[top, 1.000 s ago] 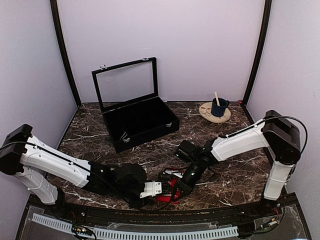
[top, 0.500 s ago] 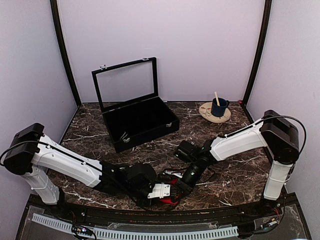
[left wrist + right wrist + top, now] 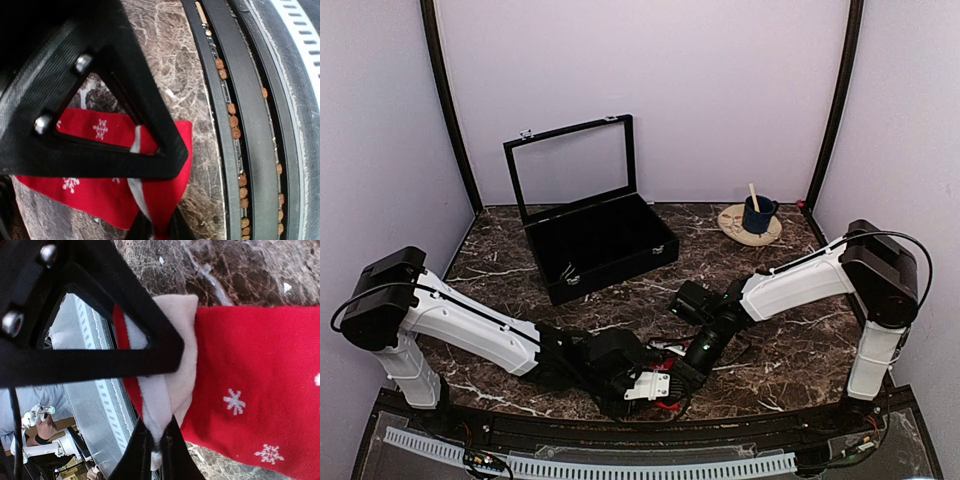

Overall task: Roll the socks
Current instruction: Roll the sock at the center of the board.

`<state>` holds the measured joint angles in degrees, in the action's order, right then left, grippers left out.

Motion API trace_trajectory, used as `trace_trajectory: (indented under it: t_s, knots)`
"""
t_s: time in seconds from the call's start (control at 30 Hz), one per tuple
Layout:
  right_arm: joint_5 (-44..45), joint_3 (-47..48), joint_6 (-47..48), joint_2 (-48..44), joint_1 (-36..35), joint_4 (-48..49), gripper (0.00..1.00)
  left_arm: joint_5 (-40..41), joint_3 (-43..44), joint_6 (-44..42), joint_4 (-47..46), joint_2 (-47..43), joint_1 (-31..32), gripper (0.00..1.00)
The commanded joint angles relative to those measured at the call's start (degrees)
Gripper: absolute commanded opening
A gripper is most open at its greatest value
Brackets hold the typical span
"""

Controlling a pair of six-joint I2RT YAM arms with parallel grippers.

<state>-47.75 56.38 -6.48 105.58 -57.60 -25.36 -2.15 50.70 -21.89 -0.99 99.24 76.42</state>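
Rightward has gone the left arm, and its jaws have closed in on the fabric!
The left gripper now nips the socks (red, white snowflakes), which lie on the marble table by its near edge; opposite, the right gripper pinches their white end tight.

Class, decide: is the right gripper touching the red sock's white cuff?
Touching. The right wrist view shows the right gripper closed, pinching the white cuff of the sock between its fingertips.
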Motion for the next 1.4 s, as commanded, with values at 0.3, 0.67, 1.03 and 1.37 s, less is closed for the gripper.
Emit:
trace_trajectory:
  t_s: [0.3, 0.67, 1.03, 1.37]
  knots:
    - [1.91, -4.14, -4.48, -1.77, 0.46, 3.9, 0.31, -3.96, 1.83, 1.05, 6.26, 0.75, 0.17, 0.0]
    - [14.5, -13.0, -14.11, -13.0, 2.79, 10.03, 0.38, -10.74, 4.79, 1.83, 10.6, 2.46, -2.99, 0.0]
    - [33.09, -17.42, -19.28, -25.97, 2.98, 9.7, 0.39, -26.64, 20.79, 1.27, 27.91, 14.92, -7.82, 0.0]
    - [50.96, -21.22, -24.54, -39.15, 1.92, 4.41, 0.39, -35.78, 26.78, 3.47, 32.89, 20.27, -11.87, 0.0]
